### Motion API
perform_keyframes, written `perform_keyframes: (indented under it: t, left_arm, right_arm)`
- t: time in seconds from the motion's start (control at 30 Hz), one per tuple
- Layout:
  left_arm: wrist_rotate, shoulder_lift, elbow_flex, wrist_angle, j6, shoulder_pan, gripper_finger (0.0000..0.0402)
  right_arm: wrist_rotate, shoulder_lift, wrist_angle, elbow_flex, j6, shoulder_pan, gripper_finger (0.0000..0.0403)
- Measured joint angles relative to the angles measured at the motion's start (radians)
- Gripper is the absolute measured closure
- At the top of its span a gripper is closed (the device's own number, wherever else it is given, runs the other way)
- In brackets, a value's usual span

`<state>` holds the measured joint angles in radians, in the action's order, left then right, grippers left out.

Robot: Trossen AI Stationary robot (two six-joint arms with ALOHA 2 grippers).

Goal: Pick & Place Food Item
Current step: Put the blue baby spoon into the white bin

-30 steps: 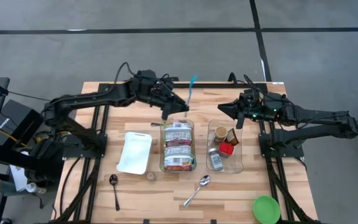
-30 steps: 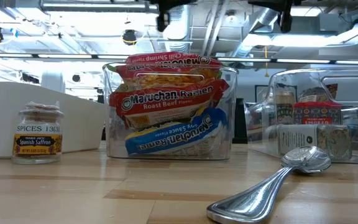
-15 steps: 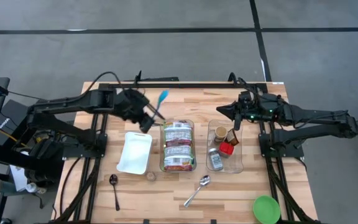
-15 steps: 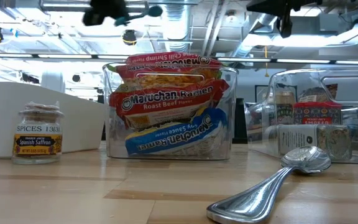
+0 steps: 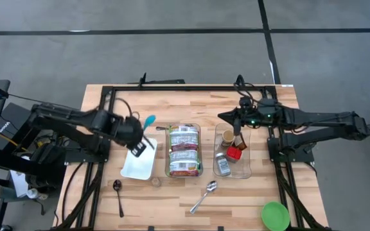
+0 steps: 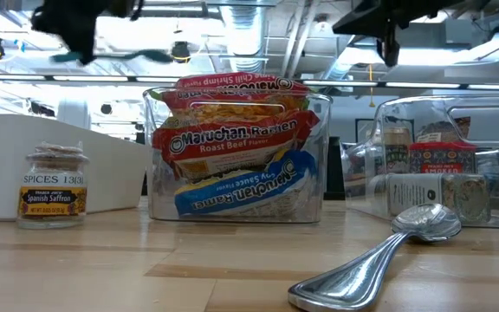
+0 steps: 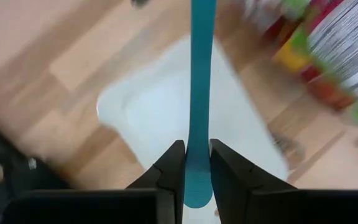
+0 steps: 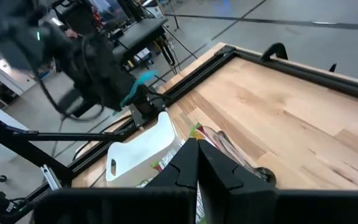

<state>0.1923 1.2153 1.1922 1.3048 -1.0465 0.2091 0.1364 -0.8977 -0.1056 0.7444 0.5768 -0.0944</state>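
Within the last second the left gripper (image 5: 138,145) has swung from the upper middle of the high view down to the white tray (image 5: 135,165) at left of centre, its fingers clamped on a teal spoon (image 7: 199,93), so the drop looks close. The right gripper (image 5: 238,122), fingers closed on nothing, hangs over the clear bin of jars (image 5: 246,168). The left wrist view shows the grip; the low view shows ramen packets (image 6: 236,139) and a saffron jar (image 6: 52,185).
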Motion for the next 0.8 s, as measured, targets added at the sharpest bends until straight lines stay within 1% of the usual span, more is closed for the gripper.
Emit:
perform_keyframes:
  t: [0.07,0.17,0.33,0.43,0.57,0.7,0.8]
  left_arm:
    - [-0.002,0.001,-0.051,-0.007,-0.058,0.048,0.0350]
    - [-0.002,0.000,-0.132,-0.068,-0.150,0.102,0.0348]
    - [0.013,0.000,-0.269,-0.204,-0.221,0.181,0.0349]
    - [0.013,0.001,-0.345,-0.299,-0.242,0.208,0.0348]
    - [0.010,0.001,-0.421,-0.381,-0.280,0.233,0.0345]
    - [-0.039,0.001,-0.463,-0.423,-0.301,0.243,0.0348]
    - [-0.043,0.001,-0.486,-0.476,-0.299,0.246,0.0348]
  right_arm:
    - [0.000,-0.013,0.005,0.000,0.017,0.000,0.0402]
    - [0.000,-0.031,0.004,0.000,0.045,0.000,0.0402]
    - [0.000,-0.066,0.007,0.000,0.053,0.000,0.0402]
    - [0.000,-0.086,0.006,0.000,0.074,0.000,0.0402]
    - [0.000,-0.109,0.004,0.000,0.105,0.001,0.0402]
    - [0.000,-0.125,0.005,0.000,0.115,0.001,0.0402]
    - [0.000,-0.131,0.008,0.000,0.115,0.001,0.0402]
